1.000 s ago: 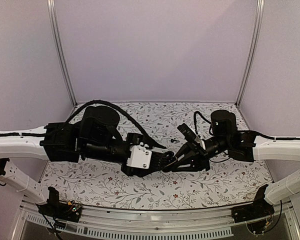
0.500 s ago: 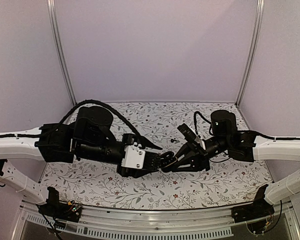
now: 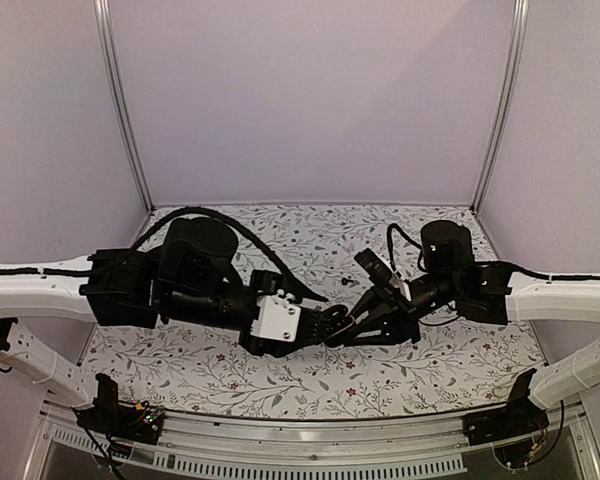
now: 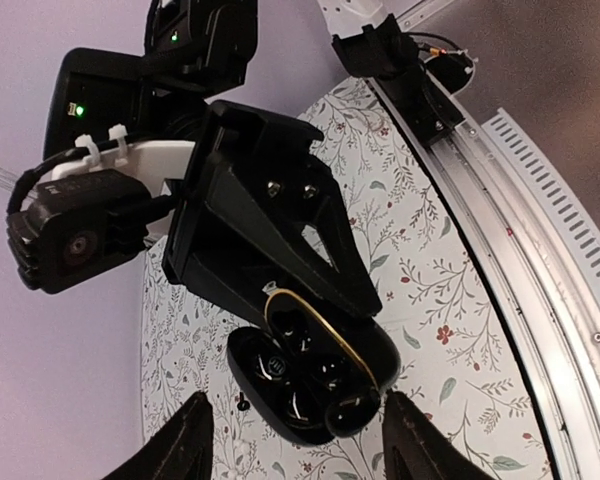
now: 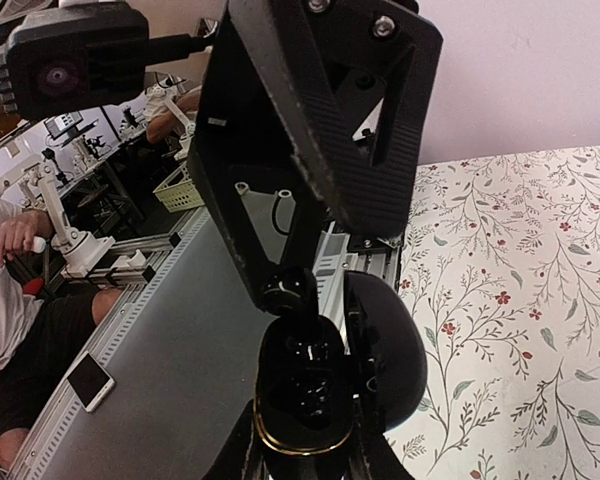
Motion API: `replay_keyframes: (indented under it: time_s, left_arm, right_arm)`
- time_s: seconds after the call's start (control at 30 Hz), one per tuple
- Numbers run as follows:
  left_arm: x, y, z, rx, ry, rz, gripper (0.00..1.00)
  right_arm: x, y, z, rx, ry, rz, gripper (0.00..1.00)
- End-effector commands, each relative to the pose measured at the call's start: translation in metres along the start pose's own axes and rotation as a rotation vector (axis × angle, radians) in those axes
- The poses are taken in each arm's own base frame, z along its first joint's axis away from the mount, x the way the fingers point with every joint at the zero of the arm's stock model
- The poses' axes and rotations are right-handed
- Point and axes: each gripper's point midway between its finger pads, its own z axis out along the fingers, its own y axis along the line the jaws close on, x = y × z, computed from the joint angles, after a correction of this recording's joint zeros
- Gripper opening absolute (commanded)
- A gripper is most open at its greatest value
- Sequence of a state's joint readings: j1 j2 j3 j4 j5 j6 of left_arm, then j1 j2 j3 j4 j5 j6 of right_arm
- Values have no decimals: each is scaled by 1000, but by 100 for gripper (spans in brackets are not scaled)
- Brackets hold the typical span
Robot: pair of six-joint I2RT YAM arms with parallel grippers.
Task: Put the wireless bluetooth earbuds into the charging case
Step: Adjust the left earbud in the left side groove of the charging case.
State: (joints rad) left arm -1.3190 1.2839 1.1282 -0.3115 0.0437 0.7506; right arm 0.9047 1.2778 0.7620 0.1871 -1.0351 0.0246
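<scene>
Biggest thing first: the floral-print table runs under everything. My left arm and right arm both reach in and meet nose to nose over the middle of it, above the cloth rather than resting on it.

My right gripper is clamped on the charging case, one finger on each side. The case is black and pebble-shaped with a gold-rimmed edge, and its lid is swung open. From my right wrist cam it sits right between my own fingers, with the open side facing my other arm.

My left gripper is right up against the case. Its fingers are spread wide, and in the left wrist view the case shows in the gap between them. I don't see them pinching anything.

Now the earbuds. Glossy dark round shapes sit in the wells of the case, one with a little logo on it, so that looks like at least one seated. It's black on black though, so I can't tell if both are in. One more shiny dark blob sits at the case's edge near my left fingertip, and I can't make out what it is.

There's also a tiny dark speck lying on the table just behind the grippers, too small to identify.
</scene>
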Motion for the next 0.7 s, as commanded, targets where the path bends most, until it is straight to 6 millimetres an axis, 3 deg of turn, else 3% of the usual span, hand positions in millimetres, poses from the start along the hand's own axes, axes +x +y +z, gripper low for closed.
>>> replay_keyframes:
  time_s: [0.0, 0.67]
  left_arm:
    - [-4, 3, 3, -13, -6, 18, 57]
    - [-10, 2, 6, 12, -32, 16, 56]
  right_arm:
    - [-10, 11, 2, -36, -11, -43, 0]
    - [-6, 8, 9, -22, 15, -61, 0]
